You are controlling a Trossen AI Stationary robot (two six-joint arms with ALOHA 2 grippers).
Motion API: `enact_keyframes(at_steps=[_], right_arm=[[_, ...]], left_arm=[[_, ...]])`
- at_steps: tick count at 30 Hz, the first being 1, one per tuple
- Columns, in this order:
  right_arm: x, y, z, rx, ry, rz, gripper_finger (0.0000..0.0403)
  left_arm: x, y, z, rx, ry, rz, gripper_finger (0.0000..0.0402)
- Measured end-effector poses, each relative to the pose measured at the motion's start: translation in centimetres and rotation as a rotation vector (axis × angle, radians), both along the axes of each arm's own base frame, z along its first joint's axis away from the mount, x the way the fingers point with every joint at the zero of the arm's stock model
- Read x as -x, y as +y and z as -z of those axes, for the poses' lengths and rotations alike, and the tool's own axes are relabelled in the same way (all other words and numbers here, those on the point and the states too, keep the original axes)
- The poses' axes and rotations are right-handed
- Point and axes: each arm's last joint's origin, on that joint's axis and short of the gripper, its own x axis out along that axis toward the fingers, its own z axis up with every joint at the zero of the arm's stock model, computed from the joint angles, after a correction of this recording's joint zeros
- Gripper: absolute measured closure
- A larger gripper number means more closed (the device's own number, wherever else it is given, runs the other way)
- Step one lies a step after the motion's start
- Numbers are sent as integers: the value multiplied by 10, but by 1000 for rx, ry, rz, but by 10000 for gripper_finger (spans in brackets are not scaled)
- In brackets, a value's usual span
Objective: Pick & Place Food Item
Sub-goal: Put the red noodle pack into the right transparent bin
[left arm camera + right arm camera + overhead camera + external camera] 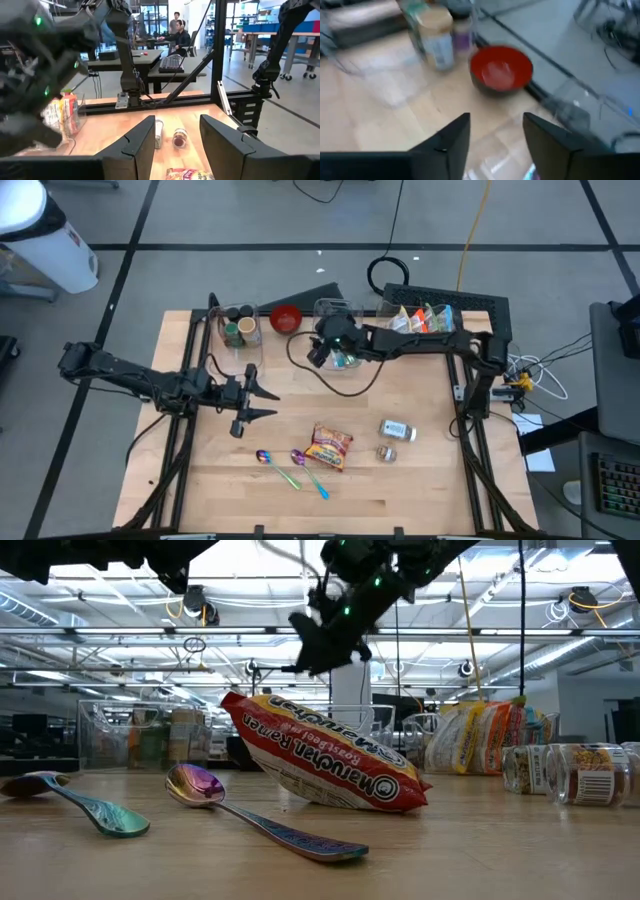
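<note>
Left dark six-joint arm stretches in from the table's left edge, held raised and roughly level, wrist pointing toward the table centre. Left two-finger gripper (262, 402) hovers over the left-middle of the tabletop, dark fingers (137, 145) parted with a clear gap, nothing between them. Right dark six-joint arm reaches from the right rear post across the back of the table, elbow bent. Right two-finger gripper (322, 352) hangs raised at rear centre, angled downward, fingers (447, 142) spread apart, empty.
</note>
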Motion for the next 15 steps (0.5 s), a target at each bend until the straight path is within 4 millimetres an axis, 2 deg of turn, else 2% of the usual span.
enact_keyframes(at_steps=[3, 6, 10, 12, 15], right_arm=[[8, 15, -17, 12, 19, -95, 190], [20, 39, -35, 35, 70, -197, 163], [45, 80, -57, 27, 142, -301, 146], [56, 103, -61, -8, 177, -344, 145], [62, 140, -62, -37, 186, -416, 149]], left_arm=[[0, 0, 1, -4, 7, 0, 238], [0, 0, 3, -19, 24, 0, 238], [0, 0, 6, -55, 53, 0, 238], [0, -1, 8, -78, 68, 3, 238], [1, -2, 13, -114, 111, 12, 238]])
